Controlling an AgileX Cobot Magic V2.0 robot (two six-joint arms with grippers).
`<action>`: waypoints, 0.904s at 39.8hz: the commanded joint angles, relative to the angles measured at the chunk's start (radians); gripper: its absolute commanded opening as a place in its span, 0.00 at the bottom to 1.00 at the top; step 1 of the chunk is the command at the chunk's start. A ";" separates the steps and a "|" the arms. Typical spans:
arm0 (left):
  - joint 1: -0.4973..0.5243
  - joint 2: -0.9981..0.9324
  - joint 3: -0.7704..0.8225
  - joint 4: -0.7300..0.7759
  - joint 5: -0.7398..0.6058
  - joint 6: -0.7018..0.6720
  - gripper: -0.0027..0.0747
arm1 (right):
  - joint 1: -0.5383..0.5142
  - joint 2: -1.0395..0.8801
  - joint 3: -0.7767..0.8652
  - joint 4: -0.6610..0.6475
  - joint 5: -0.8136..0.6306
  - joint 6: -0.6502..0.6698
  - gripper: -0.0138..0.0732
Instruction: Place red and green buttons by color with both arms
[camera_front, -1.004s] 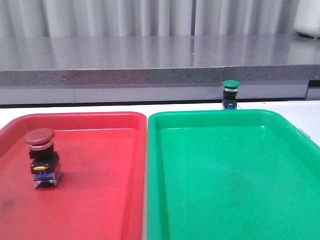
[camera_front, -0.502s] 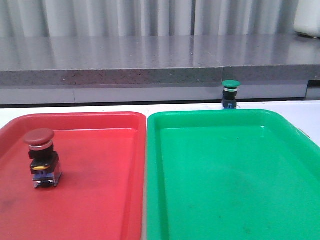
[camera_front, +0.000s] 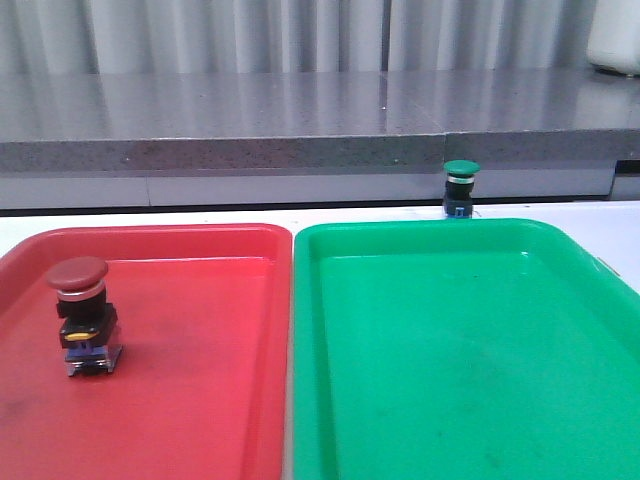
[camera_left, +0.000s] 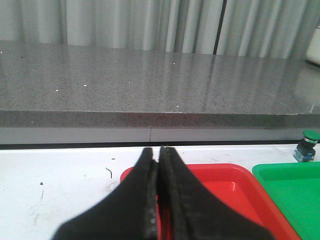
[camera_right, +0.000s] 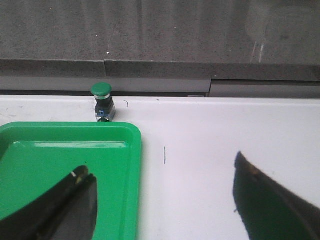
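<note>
The red button (camera_front: 82, 312) stands upright inside the red tray (camera_front: 200, 420), near its left side. The green button (camera_front: 461, 187) stands on the white table just behind the green tray (camera_front: 470, 400); it also shows in the right wrist view as green button (camera_right: 102, 102) and in the left wrist view as green button (camera_left: 308, 147). My left gripper (camera_left: 159, 150) is shut with nothing in it, hanging over the near corner of the red tray (camera_left: 230, 185). My right gripper (camera_right: 162, 167) is open wide, one finger over the green tray (camera_right: 65, 160), the other over bare table. Neither gripper appears in the front view.
A grey stone ledge (camera_front: 300, 120) runs along the back of the white table (camera_right: 210, 150). A white object (camera_front: 615, 35) sits on the ledge at the far right. The two trays lie side by side, nearly touching.
</note>
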 joint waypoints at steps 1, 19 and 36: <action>0.004 0.011 -0.028 -0.009 -0.079 -0.012 0.01 | 0.000 0.011 -0.035 0.001 -0.088 -0.001 0.82; 0.004 0.011 -0.028 -0.009 -0.079 -0.012 0.01 | 0.000 0.319 -0.148 0.001 -0.258 -0.001 0.82; 0.004 0.011 -0.028 -0.009 -0.079 -0.012 0.01 | 0.085 0.890 -0.508 0.007 -0.223 -0.001 0.82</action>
